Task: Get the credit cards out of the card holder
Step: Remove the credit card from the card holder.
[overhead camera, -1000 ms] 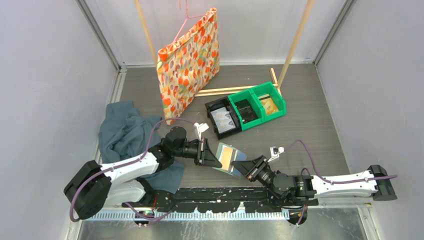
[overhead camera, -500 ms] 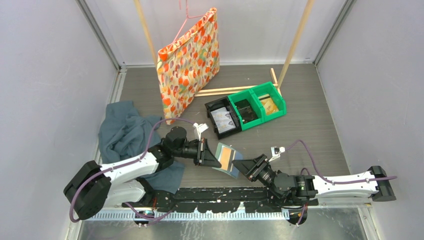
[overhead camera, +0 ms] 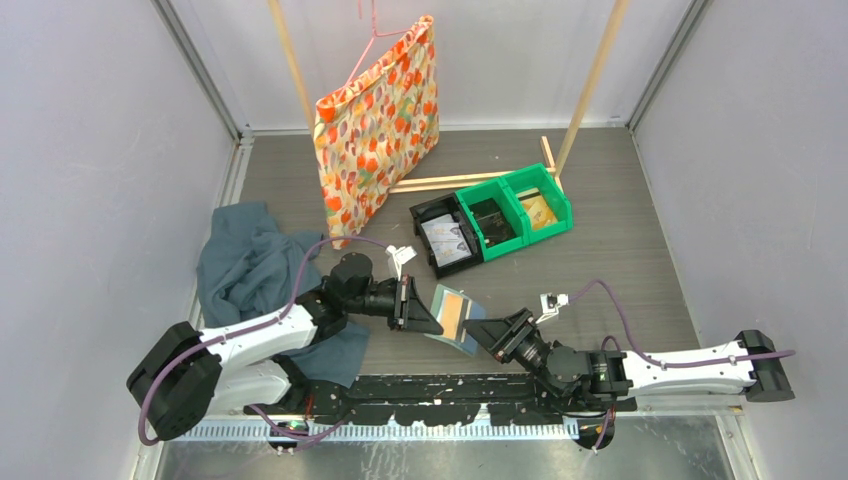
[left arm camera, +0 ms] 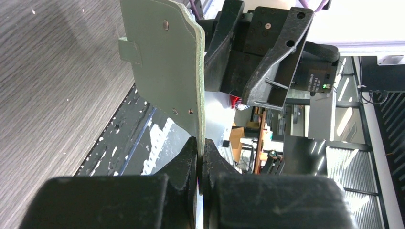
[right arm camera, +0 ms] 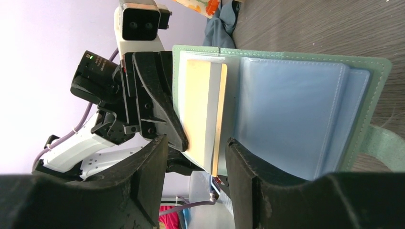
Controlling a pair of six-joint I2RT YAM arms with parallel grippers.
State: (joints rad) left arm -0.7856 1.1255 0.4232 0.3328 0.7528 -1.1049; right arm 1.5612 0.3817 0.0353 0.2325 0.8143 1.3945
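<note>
The card holder (overhead camera: 455, 315) is held open in the air above the counter (overhead camera: 620, 260), near its front edge and between the two arms. A second ago it lay spread slightly wider, its pale blue panel reaching toward the right arm; now it looks a little narrower from above but sits in the same place. The right gripper (overhead camera: 487, 333) was then close against its lower right corner and nearly closed; now its jaws stand well apart. In the right wrist view, the right gripper (right arm camera: 197, 143) straddles the lower end of a cream card (right arm camera: 203, 109) that sits in the holder's left panel. I cannot tell whether either jaw touches the card.

The left gripper (overhead camera: 425, 318) has not moved. Its jaws are pinched tight on the edge of the card holder's (left arm camera: 167, 62) green cover, which stands upright in the left wrist view.

Behind the holder's left edge, the left arm's fingers crowd the card. Further off lie a dark teal cloth (overhead camera: 250, 265) to the left, green bins (overhead camera: 520, 210) and a black bin (overhead camera: 445, 240) beyond, and a patterned bag (overhead camera: 380, 120) hanging at the back.
</note>
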